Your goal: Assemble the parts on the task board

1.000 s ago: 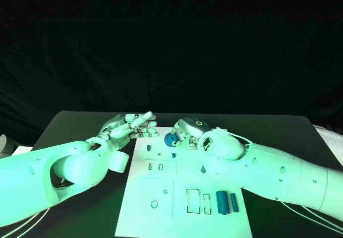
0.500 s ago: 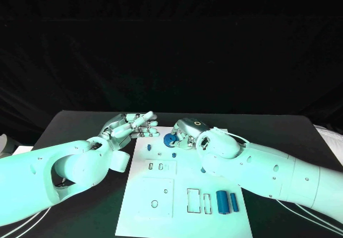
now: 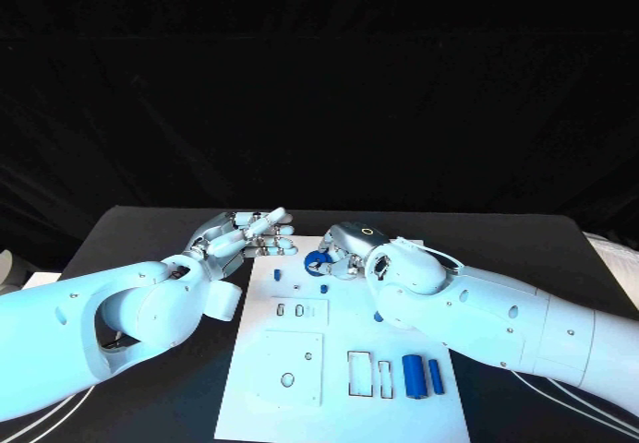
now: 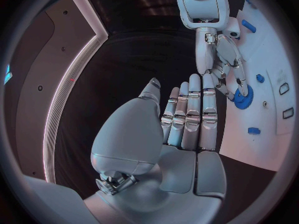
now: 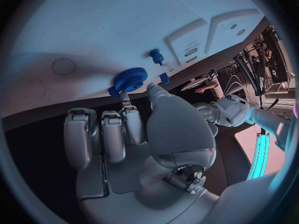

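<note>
At the far end of the task board (image 3: pixel 267 388), the right hand (image 3: pixel 349 247) pinches a blue gear (image 3: pixel 319 261) in its fingertips just above the plate. Seating it likely needs a level, centred descent. The left hand (image 3: pixel 247 235) hovers nearby, empty, fingers straight together.

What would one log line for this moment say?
right hand: pinches blue gear at task board far end | left hand: open, beside board

head camera looking down, wrist cameras close, sharing task board (image 3: pixel 340 369)
</note>
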Action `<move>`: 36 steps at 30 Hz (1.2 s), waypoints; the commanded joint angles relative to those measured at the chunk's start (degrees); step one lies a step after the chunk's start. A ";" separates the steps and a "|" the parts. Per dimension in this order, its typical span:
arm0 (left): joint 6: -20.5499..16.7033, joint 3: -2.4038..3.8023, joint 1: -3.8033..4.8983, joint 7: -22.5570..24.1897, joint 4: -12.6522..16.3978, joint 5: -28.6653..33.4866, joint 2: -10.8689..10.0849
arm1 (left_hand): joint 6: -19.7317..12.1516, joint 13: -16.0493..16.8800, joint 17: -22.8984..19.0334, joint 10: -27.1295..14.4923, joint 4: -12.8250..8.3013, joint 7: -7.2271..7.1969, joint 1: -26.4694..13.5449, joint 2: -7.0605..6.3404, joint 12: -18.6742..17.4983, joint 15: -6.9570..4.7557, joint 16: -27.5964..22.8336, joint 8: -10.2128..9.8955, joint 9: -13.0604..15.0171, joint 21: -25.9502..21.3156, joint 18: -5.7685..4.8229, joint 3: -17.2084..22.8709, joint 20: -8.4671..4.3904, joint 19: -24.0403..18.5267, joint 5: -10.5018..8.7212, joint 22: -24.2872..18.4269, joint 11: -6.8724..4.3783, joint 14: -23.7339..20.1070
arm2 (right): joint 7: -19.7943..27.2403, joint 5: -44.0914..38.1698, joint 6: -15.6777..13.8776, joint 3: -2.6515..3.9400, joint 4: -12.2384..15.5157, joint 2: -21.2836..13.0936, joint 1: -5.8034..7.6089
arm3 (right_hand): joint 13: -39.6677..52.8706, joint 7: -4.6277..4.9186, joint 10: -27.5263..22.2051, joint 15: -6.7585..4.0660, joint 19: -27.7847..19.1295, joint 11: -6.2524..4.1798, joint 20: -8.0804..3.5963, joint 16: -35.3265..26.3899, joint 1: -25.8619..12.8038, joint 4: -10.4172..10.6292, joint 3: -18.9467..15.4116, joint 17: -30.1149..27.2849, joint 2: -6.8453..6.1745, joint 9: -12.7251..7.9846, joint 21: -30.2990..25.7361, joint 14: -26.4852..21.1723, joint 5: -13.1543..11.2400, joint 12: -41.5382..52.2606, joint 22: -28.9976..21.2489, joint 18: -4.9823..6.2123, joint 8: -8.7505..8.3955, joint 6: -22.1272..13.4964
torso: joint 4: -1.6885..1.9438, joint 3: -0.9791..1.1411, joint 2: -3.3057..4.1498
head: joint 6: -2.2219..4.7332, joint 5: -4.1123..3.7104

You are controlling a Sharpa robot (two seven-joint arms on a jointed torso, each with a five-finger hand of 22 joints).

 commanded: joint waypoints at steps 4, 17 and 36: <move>1.11 0.04 0.07 0.10 0.11 0.09 0.06 | -0.47 0.08 0.10 -0.43 -0.35 0.08 0.71 0.04 -0.32 0.03 -0.20 -0.35 0.07 -0.31 0.70 -0.03 0.30 0.01 0.08 -0.09 -0.03 -0.20 | 0.03 2.20 1.37 -0.04 -0.18 -0.35 -0.04 | 7.38 -0.11 0.81 0.06 1.19 -0.10 0.11 0.37 -0.54 -0.13 -0.64 13.70 0.86 0.01 0.20 5.78 2.24 0.46 3.43 -1.03 0.11 0.80 | 0.02 0.04 0.01 | -0.11 -0.06; 0.96 0.04 0.07 0.01 0.15 0.09 -0.50 | -0.54 0.08 0.14 -0.47 -0.41 0.11 0.78 0.06 -0.33 0.04 -0.23 -0.38 0.06 -0.33 0.69 -0.02 0.30 0.02 0.08 -0.10 -0.01 -0.20 | 3.87 5.19 -7.69 0.10 3.47 -5.33 -0.25 | 7.63 -0.10 0.99 -0.03 1.29 -0.14 -0.02 0.47 0.72 -1.06 -1.51 13.91 0.00 -0.15 0.29 5.83 1.37 0.77 3.61 -1.07 -0.27 0.75 | -0.52 0.04 -0.16 | 0.08 -0.11; 1.43 -0.04 0.00 0.04 -1.09 0.09 0.59 | -0.63 0.07 0.23 -0.54 -0.57 0.13 0.99 0.20 -0.34 0.05 -0.31 -0.40 0.04 -0.36 0.69 0.08 0.30 0.02 0.10 -0.11 0.01 -0.21 | 26.53 32.34 -3.01 1.45 7.22 -26.18 0.27 | 6.30 -0.06 -0.11 -0.11 0.88 -0.26 -0.06 0.14 13.08 -10.62 0.21 13.31 -1.81 -0.20 -0.10 5.67 0.61 -1.43 3.04 -0.95 -0.11 1.81 | -3.24 0.59 -1.78 | -0.15 0.55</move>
